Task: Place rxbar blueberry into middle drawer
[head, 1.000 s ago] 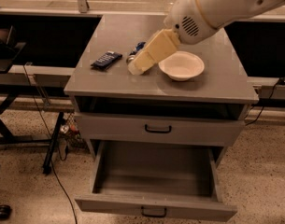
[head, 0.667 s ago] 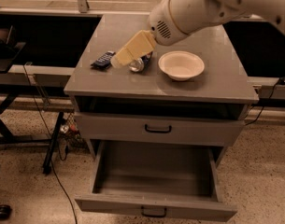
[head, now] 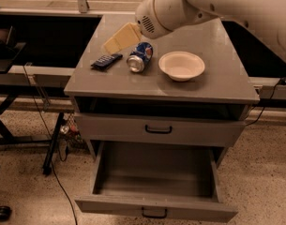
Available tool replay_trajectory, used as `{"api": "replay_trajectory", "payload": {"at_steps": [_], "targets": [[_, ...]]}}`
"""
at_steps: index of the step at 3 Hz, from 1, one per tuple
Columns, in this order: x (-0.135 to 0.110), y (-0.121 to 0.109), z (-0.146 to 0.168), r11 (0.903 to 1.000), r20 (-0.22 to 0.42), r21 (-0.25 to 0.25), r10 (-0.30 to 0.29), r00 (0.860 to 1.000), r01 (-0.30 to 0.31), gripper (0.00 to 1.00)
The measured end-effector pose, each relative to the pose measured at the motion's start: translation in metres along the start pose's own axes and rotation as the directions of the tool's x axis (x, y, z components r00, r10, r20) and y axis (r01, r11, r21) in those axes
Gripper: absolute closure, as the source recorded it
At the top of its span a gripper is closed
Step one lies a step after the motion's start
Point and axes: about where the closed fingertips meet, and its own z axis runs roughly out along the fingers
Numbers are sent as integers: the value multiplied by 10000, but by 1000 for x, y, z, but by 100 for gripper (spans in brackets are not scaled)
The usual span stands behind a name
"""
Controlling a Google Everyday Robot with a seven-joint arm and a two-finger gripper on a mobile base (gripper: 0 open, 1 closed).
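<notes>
Gripper (head: 118,40) hovering over cabinet top (head: 227,81), near rxbar blueberry (head: 106,60) — it holds nothing. Bar flat beside soda can (head: 139,56). Middle drawer (head: 154,175) — pulled open below.

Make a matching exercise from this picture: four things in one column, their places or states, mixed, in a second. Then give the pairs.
1. dark navy flat snack bar
2. blue soda can
3. wide grey tray drawer
4. cream two-finger gripper

a. pulled open, low down
b. above the grey cabinet top, behind the bar
c. on its side beside the white bowl
d. flat near the top's left edge

Pairs: 1-d, 2-c, 3-a, 4-b
</notes>
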Motion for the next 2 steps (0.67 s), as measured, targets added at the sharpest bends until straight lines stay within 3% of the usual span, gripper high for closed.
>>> {"api": "replay_trajectory", "payload": {"at_steps": [1,2], "targets": [[-5,-2,-1,9988,62,339,-348,9994,345,0],[-15,-11,33,9928,81,329,-1155,9933,1152,0]]}}
